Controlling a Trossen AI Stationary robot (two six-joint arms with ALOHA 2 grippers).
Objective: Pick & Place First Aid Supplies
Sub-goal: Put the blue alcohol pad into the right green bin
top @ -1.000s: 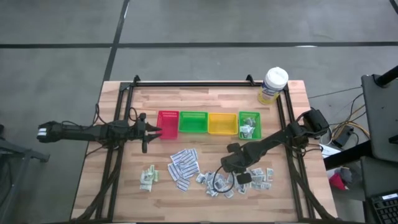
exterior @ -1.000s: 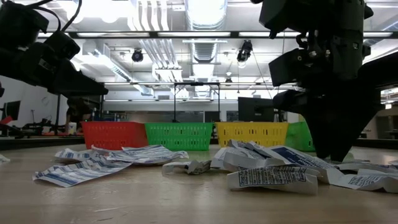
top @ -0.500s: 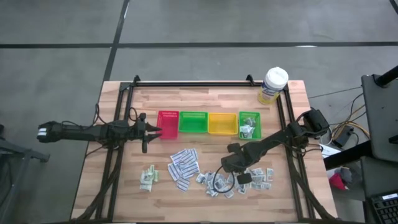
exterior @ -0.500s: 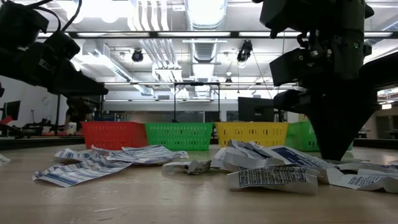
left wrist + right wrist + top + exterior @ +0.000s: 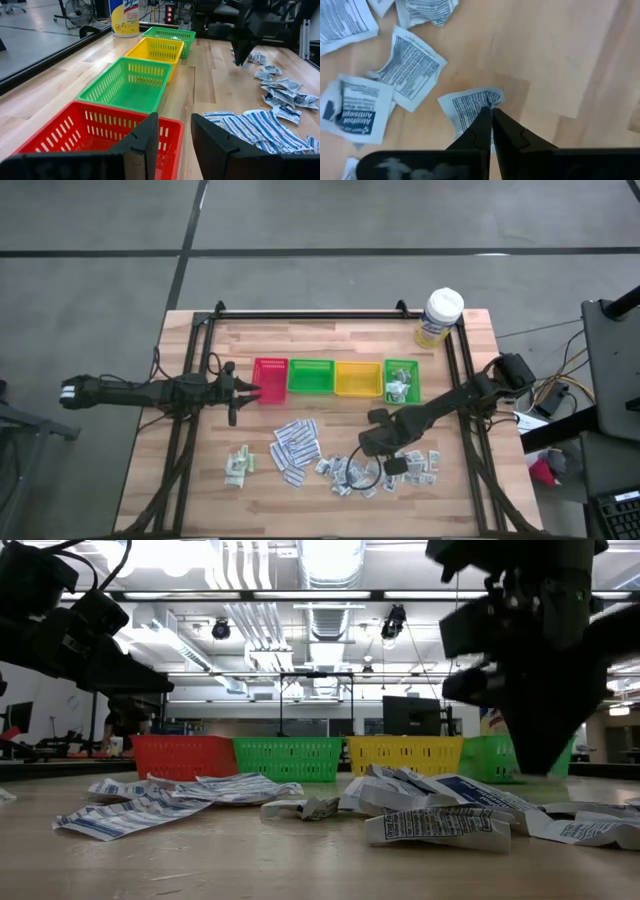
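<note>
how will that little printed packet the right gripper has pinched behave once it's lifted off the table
The right gripper is shut on the small packet by one edge, so it will probably droop or flutter rather than stay flat. Its creased, curled paper looks thin and very light. With so narrow a pinch it could slip or twist loose on a fast swing.

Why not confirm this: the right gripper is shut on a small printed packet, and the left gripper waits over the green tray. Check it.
One error: the left gripper waits at the red tray, not the green one, as the left wrist view shows. The right gripper is indeed shut on a small printed packet.
</note>
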